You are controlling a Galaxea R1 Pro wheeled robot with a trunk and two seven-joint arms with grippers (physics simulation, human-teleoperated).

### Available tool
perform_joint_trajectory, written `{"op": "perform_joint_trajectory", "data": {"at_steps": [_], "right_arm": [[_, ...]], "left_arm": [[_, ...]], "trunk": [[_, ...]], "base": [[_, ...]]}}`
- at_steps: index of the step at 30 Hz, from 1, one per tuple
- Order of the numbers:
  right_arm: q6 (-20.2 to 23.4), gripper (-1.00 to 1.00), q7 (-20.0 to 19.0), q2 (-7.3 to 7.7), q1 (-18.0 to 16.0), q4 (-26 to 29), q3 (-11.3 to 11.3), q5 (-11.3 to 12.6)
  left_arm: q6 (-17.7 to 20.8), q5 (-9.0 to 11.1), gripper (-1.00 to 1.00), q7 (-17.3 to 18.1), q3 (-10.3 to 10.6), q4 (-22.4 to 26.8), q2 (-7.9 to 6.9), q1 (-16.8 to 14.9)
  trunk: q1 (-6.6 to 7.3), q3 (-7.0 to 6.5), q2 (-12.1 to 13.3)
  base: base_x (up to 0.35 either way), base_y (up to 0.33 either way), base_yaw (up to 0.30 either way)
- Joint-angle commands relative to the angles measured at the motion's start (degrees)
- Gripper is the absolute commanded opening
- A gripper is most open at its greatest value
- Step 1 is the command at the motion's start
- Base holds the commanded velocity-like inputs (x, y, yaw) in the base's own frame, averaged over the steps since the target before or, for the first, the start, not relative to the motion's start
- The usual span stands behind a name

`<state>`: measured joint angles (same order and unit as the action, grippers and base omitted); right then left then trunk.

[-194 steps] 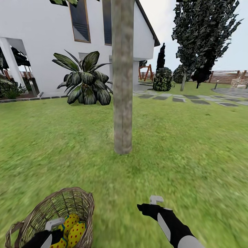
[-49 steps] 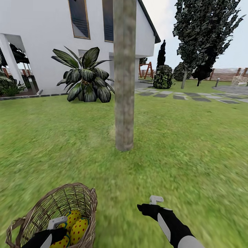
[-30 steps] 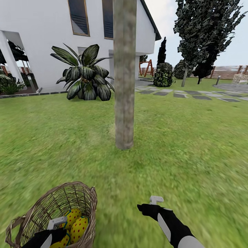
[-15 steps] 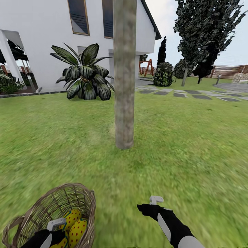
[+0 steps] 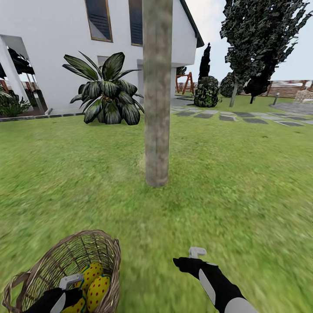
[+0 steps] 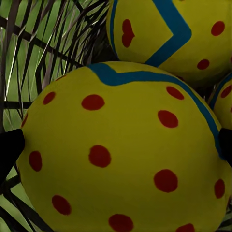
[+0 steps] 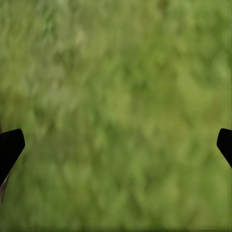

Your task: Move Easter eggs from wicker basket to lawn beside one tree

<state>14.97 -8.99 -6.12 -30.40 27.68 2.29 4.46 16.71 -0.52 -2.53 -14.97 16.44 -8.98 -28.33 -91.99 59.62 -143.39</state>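
Your left gripper (image 6: 116, 145), spread wide inside the tan open-weave wicker basket (image 5: 69, 261), straddles the nearest yellow, red-dotted Easter egg (image 6: 121, 150): centre it, close gently, then lift straight up; your right gripper (image 7: 116, 140) hangs open over the grass.

A: How many Easter eggs (image 6: 121, 150)?
B: Three, yellow with red dots, all inside one wicker basket (image 5: 71, 256).
A: And trees?
B: One thick grey-brown trunk (image 5: 157, 93) nearby, and one broad-leaved dark plant (image 5: 104, 98) beyond.
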Motion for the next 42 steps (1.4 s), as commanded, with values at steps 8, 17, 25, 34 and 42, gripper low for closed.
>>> {"op": "perform_joint_trajectory", "data": {"at_steps": [8,17,25,34,42], "right_arm": [[0.4,1.0,-0.2,-0.03,0.0,0.1,0.2,0.5],[0.4,1.0,-0.2,-0.03,0.0,0.1,0.3,0.5],[0.4,1.0,-0.2,-0.03,0.0,0.1,0.3,0.5],[0.4,1.0,-0.2,-0.03,0.0,0.1,0.3,0.5],[0.4,1.0,-0.2,-0.02,0.0,0.1,0.3,0.5]], "left_arm": [[0.3,-0.3,1.0,-0.1,-0.1,-1.0,0.08,0.0],[0.5,-0.3,-1.0,0.0,-0.1,-1.0,0.11,0.0],[0.6,-0.4,-1.0,0.0,-0.1,-1.0,0.11,0.0],[1.5,-0.4,-1.0,0.0,-0.1,-1.0,0.11,0.0],[1.6,-0.5,-1.0,-0.1,-0.1,-0.9,0.11,0.0]], "trunk": [[-0.02,0.28,0.0],[-0.05,0.5,0.0],[-0.05,0.5,0.0],[-0.05,0.5,0.0],[0.0,0.06,0.0]], "base": [[0.0,0.0,0.0],[0.0,0.0,0.0],[0.0,0.0,0.0],[0.0,0.0,0.0],[0.0,0.0,0.0]]}}
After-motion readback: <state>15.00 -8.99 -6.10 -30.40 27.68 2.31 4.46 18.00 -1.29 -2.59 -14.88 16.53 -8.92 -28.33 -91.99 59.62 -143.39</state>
